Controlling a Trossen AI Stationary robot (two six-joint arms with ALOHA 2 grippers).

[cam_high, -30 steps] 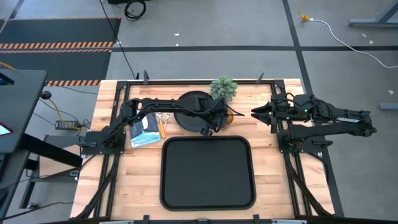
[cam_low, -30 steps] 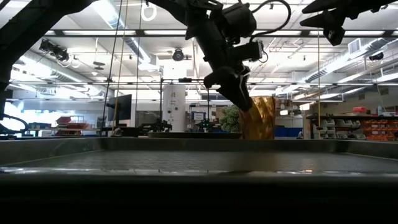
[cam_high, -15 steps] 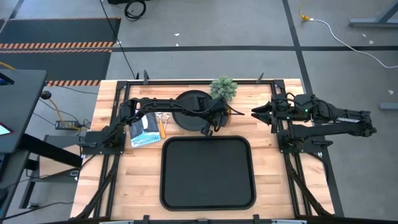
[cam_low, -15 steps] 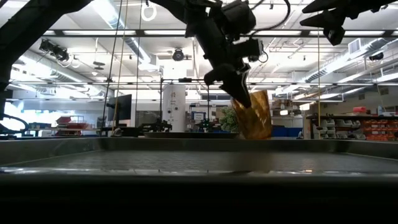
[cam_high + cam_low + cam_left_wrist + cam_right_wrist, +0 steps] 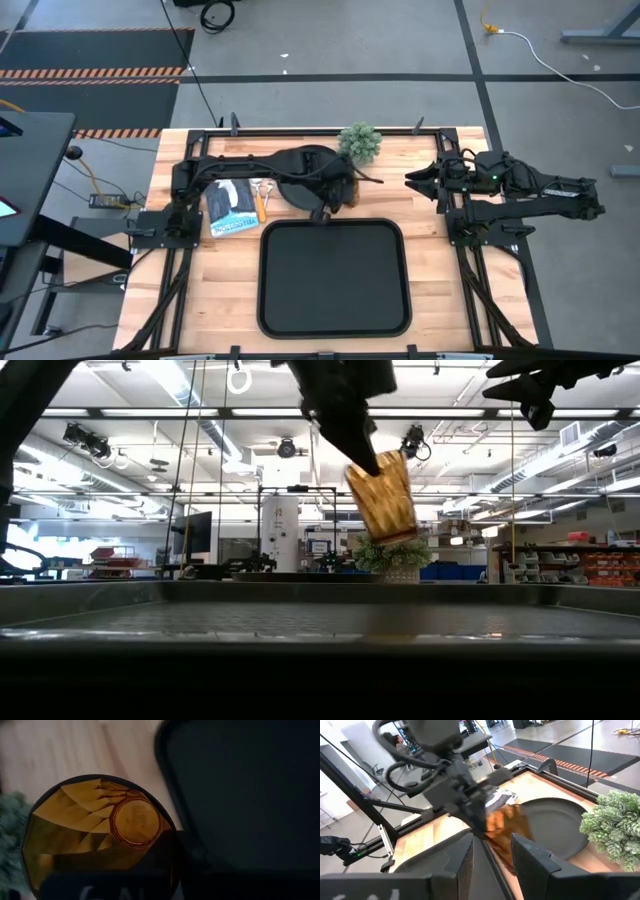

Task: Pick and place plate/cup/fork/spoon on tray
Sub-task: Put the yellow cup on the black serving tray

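The amber cup (image 5: 381,497), resting level with the tray rim a second ago, is now being held tilted in the air by the closed fingers of the left gripper (image 5: 325,204), just beyond the tray's (image 5: 335,312) far edge. It is probably being carried to the tray, while the plate (image 5: 300,170), fork and spoon are being left beyond that edge. The right gripper (image 5: 415,180) is being kept waiting off the tray's far right corner, fingers slightly parted and empty.

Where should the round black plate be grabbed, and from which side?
Take the plate by its raised rim, on the edge facing the right tool, coming in low from that side. It lies flat and looks too wide to span, so only the rim offers a pinch. That edge borders bare wood beside the plant, and the left tool holds the cup.
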